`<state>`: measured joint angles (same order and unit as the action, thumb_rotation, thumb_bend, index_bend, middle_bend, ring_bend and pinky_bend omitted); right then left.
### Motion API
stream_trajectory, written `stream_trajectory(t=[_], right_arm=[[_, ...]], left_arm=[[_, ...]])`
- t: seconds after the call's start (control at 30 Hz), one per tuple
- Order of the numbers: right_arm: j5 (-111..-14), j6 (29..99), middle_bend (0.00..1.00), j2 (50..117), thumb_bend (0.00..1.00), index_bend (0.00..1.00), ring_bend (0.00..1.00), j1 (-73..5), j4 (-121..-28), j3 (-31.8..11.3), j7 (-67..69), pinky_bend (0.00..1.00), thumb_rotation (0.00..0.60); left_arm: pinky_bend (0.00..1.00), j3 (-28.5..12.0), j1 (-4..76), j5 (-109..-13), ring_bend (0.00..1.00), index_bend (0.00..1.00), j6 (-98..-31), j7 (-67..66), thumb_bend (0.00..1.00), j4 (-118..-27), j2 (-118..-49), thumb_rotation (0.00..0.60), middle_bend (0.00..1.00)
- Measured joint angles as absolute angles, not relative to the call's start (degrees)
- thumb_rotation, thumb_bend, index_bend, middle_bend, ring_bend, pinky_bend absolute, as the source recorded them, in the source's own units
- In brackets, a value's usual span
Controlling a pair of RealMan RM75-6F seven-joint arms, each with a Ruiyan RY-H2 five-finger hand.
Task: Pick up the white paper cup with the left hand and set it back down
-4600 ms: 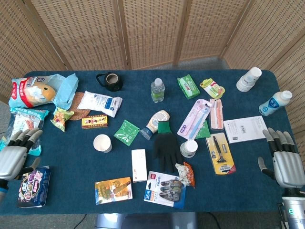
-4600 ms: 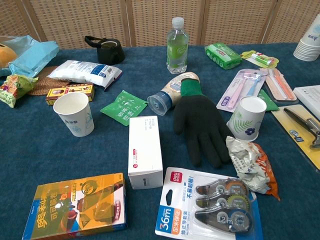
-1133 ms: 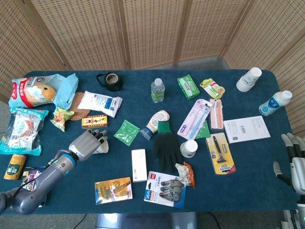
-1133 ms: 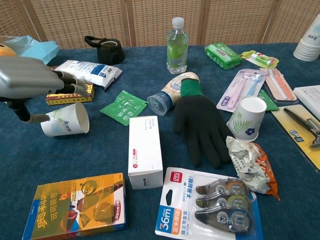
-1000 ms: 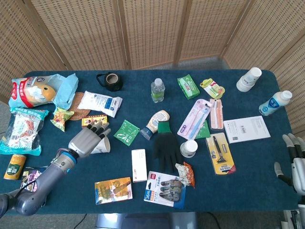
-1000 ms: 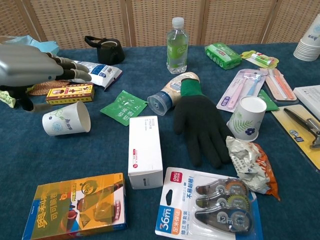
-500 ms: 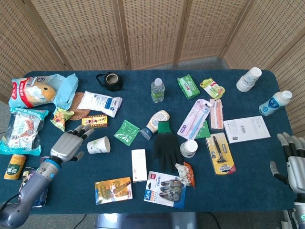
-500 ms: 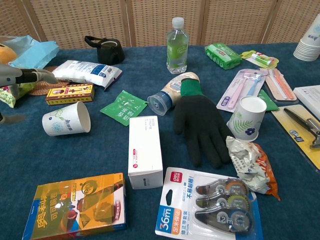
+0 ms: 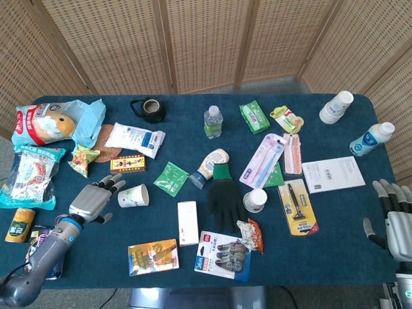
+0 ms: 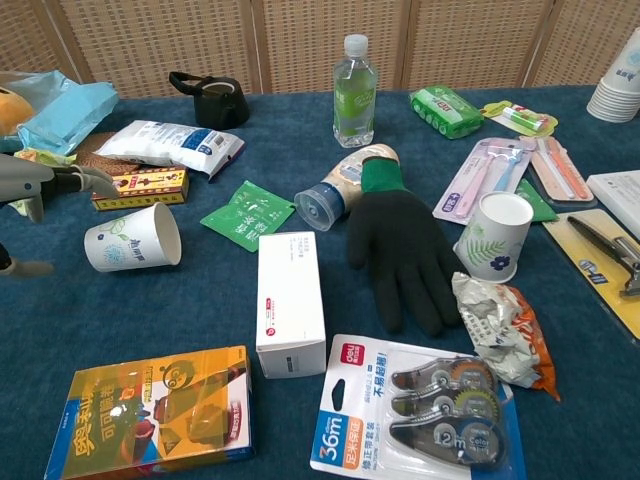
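Observation:
The white paper cup (image 9: 133, 196) lies on its side on the blue table (image 9: 335, 257), mouth facing right; the chest view shows the cup (image 10: 132, 243) at the left. My left hand (image 9: 92, 201) hovers just left of the cup with its fingers spread, holding nothing; a small gap separates them. Only the left hand's fingers and part of its back show at the chest view's left edge. My right hand (image 9: 394, 222) is open off the table's right edge, far from the cup.
A yellow box (image 9: 127, 164) and a green sachet (image 9: 171, 178) lie behind the cup. To its right are a white box (image 9: 187, 223) and a black glove (image 9: 225, 196). Snack bags (image 9: 32, 174) crowd the left edge. A flowered cup (image 9: 255, 200) stands mid-table.
Since a second ago my left hand has come down and moved in toward the cup. The cup, upright at first, now lies tipped on its side. The right hand barely shifted.

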<state>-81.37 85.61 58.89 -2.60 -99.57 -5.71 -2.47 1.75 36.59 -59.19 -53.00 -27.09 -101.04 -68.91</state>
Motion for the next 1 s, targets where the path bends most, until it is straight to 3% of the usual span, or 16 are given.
stream_trajectory(t=[0.2,0.73,1.0], right_arm=[[-81.4,85.8,0.00,58.9,0.47,0.00,0.00,-2.4,-99.2,-5.6,-1.9,0.00,0.600],[-81.5,84.8,0.00,58.8,0.47,0.00,0.00,-2.7,-98.8,-5.5,-0.7,0.00,0.600],[-81.8,84.4,0.00,58.6,0.47,0.00,0.00,-2.7,-98.5,-5.2,0.4,0.00,0.600]], left_arm=[[0.33,1.3,37.1,-57.7,0.09,0.20,-53.5,-28.7,0.36,-100.5,-70.5,0.600,0.00],[0.35,1.4,37.0,-54.0,0.10,0.18,-55.1,-31.0,0.36,-99.2,-72.5,0.600,0.00],[0.40,0.9,36.7,-52.9,0.17,0.22,-58.1,-32.7,0.36,-98.4,-75.5,0.600,0.04]])
